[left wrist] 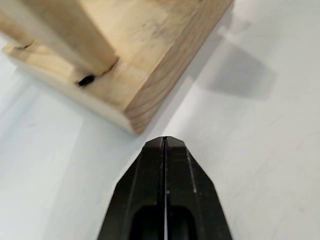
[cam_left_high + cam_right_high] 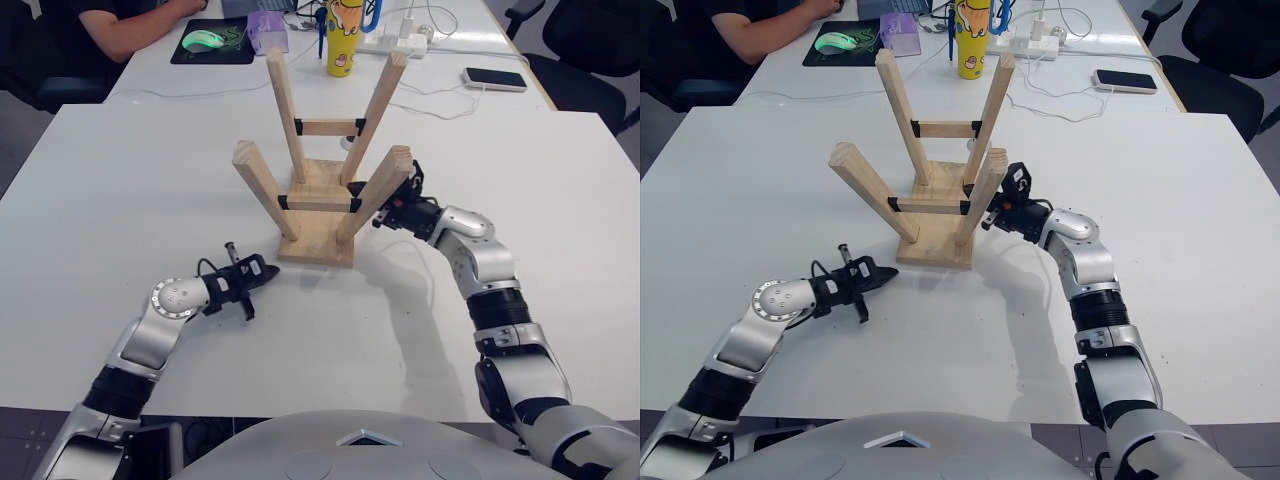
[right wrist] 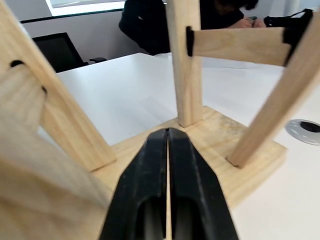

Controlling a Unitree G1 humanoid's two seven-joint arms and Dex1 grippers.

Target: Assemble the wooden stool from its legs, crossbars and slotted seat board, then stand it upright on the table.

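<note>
Your stool point(image 2: 318, 200) sits upside down in the middle of the table point(image 2: 130, 200). The seat board point(image 2: 318, 247) lies flat on the surface with four legs up. One crossbar point(image 2: 328, 127) joins the far pair, another point(image 2: 320, 203) the near pair. Left gripper point(image 2: 265, 271): fingers pressed together, empty, low over the table just beside the board's near-left corner. Right gripper point(image 3: 167, 137): fingers together too, gripping nothing, close beside the near-right leg point(image 2: 378, 192), tip aimed in over the board; can't tell if it touches.

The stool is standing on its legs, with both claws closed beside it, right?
No. The stool is upside down: seat board on the table, legs up, as the left eye view shows. The left claw and right claw are closed beside it.
</note>
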